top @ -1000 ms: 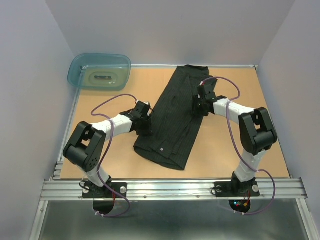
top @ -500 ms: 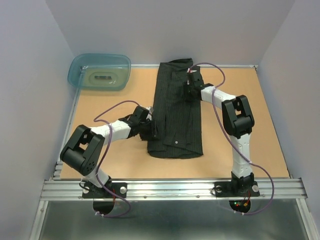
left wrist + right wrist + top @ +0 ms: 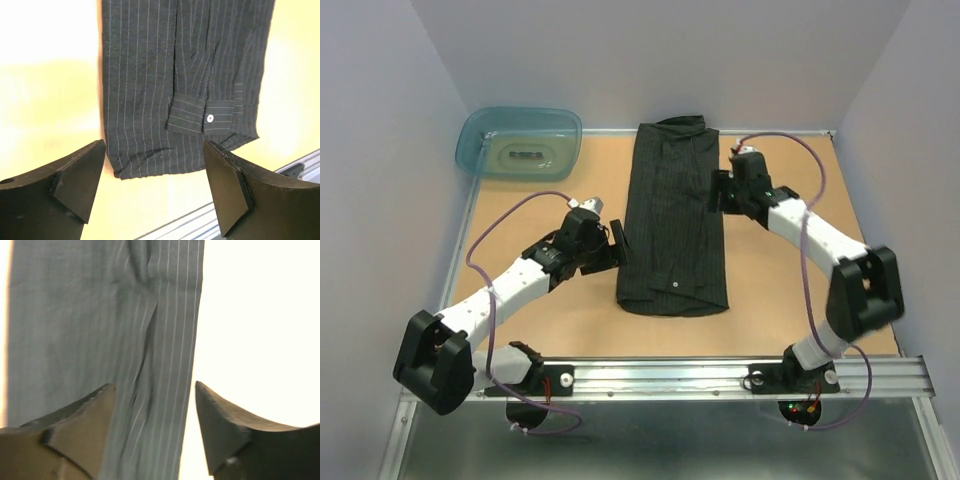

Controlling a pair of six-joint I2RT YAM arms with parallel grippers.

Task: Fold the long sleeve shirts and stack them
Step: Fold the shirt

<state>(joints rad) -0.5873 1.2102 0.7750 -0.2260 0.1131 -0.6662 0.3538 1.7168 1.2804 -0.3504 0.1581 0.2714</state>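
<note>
One long sleeve shirt [image 3: 672, 225] lay as a narrow folded strip in the middle of the top view, collar toward the upper edge. It looked soft, light and limp, best pinched at the lower hem corners. Two grippers flanked it, the left gripper [image 3: 616, 243] and right gripper [image 3: 718, 190], both spread wide and grasping nothing. One teal tub [image 3: 520, 143] sat upper left.

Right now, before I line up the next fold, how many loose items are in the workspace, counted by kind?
Dark pinstriped shirt: 1
Teal plastic tub: 1
Total: 2
</note>
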